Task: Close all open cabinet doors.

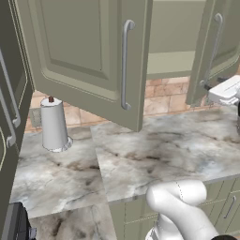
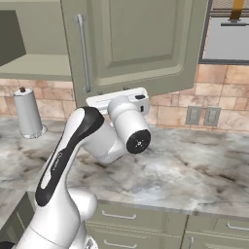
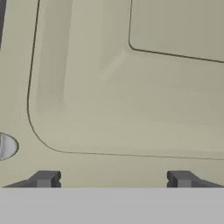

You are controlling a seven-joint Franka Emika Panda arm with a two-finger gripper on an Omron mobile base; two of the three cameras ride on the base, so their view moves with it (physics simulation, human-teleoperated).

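Two sage cabinet doors hang open over the counter. The left cabinet door [image 1: 79, 56] swings wide, its silver bar handle [image 1: 124, 65] on the near edge. The right cabinet door [image 1: 212, 51] shows at an angle in the left base view, and face-on [image 2: 146, 39] with its handle [image 2: 82, 53] in the right base view. My gripper [image 3: 113, 180] is open, with nothing between its fingertips [image 3: 43, 179]. It sits very close to the lower corner of that door's outer face, next to the handle's round foot [image 3: 6, 146]. The white hand [image 2: 116, 99] is at the door's bottom edge.
A paper towel roll [image 1: 53, 124] stands on the marble counter [image 1: 159, 154] by the brick backsplash. Wall outlets [image 2: 202, 115] and a window [image 2: 228, 44] are to the right. A tall dark unit [image 1: 9, 103] flanks the left. Drawers [image 2: 146, 219] run below the counter.
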